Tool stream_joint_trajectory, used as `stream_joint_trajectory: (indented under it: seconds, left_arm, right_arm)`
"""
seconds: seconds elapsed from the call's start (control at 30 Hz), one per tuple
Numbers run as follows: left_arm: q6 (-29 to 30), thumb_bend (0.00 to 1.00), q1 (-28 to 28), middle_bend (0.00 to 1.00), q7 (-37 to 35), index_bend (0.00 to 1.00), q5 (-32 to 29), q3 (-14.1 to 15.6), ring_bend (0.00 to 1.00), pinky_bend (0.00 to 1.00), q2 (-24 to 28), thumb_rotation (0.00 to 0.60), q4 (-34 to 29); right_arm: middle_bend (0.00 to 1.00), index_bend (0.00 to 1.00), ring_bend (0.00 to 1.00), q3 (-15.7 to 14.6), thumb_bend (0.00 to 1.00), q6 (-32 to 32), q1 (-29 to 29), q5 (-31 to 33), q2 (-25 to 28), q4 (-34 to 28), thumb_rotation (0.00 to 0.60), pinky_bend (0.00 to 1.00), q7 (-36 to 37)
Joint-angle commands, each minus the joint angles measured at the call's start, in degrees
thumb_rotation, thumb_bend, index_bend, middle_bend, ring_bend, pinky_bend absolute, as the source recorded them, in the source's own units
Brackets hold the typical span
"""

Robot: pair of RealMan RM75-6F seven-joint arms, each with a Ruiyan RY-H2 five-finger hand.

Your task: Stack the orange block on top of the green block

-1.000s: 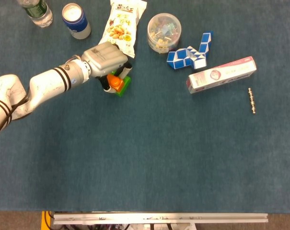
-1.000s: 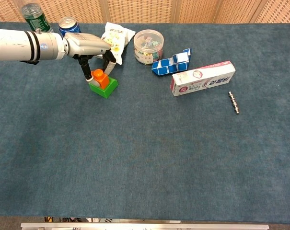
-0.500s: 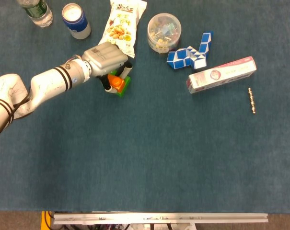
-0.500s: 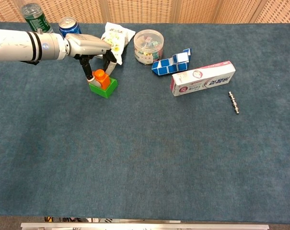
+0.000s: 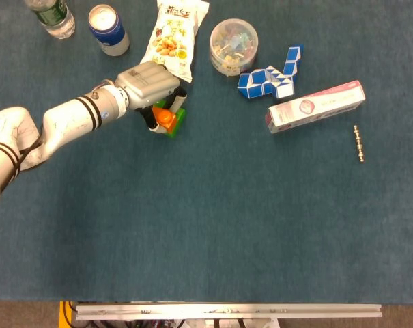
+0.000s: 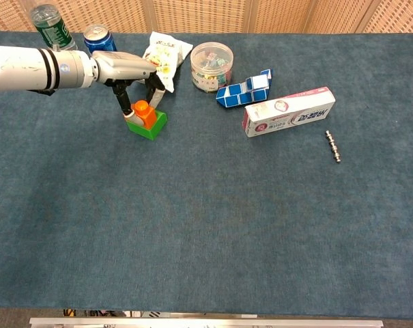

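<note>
The orange block (image 6: pixel 146 113) (image 5: pixel 166 118) stands on top of the green block (image 6: pixel 148 126) (image 5: pixel 177 121), at the back left of the blue cloth. My left hand (image 6: pixel 127 66) (image 5: pixel 149 83) reaches in from the left and hovers over the pair. Its fingers (image 6: pixel 125 104) come down on either side of the orange block and pinch it. The hand covers part of both blocks in the head view. Neither view shows my right hand.
Just behind the blocks lie a snack bag (image 6: pixel 164 55), a blue can (image 6: pixel 97 35) and a green bottle (image 6: pixel 49 20). A clear tub (image 6: pixel 211 65), a blue-white twist puzzle (image 6: pixel 245 89), a toothpaste box (image 6: pixel 289 111) and a small metal rod (image 6: pixel 333 146) sit to the right.
The left arm has barely moved. The hand stays over the blocks, and the orange block stays on the green one.
</note>
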Motion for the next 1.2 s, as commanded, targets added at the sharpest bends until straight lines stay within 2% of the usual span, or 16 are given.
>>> stream_joint_trajectory:
  seconds: [0.03,0.67,0.77,0.9,1.0,1.2]
  left_arm:
    - [0.2,0.24,0.2,0.56,-0.4,0.55,-0.1,0.1,0.37,0.25,-0.2,0.600,0.2]
    - [0.7,0.24,1.0,0.55,-0.9,0.54,-0.1,0.3,0.37,0.25,-1.2,0.600,1.3]
    - [0.5,0.24,0.8,0.47,-1.0,0.43,-0.4,0.0,0.33,0.24,-0.4,0.600,0.3]
    - [-0.2,0.24,0.6,0.26,-0.5,0.24,-1.0,-0.2,0.20,0.23,1.1,0.600,-1.5]
    - [0.2,0.24,0.9,0.16,0.4,0.13,-1.5,-0.6,0.13,0.21,2.3,0.600,-3.2]
    - [1.6,0.24,2.6,0.13,3.3,0.11,-4.2,-2.5,0.11,0.19,5.5,0.600,-7.3]
  right_arm:
    - [0.56,0.59,0.50,0.0,0.42,0.0,0.0,0.0,0.0,0.0,0.600,0.60,0.0]
    - [0.56,0.59,0.50,0.0,0.42,0.2,-0.3,0.1,0.1,0.5,0.600,0.60,0.7]
    - [0.56,0.59,0.50,0.0,0.42,0.3,-0.3,0.1,0.0,0.7,0.600,0.60,0.9]
    - [0.56,0.59,0.50,0.0,0.42,0.1,-0.2,0.1,-0.1,1.0,0.600,0.60,1.3]
    - [0.56,0.59,0.50,0.0,0.42,0.0,-0.1,0.0,-0.1,1.3,0.600,0.60,1.6]
    - [0.56,0.59,0.50,0.1,0.42,-0.3,0.2,-0.3,-0.1,1.9,0.600,0.60,2.5]
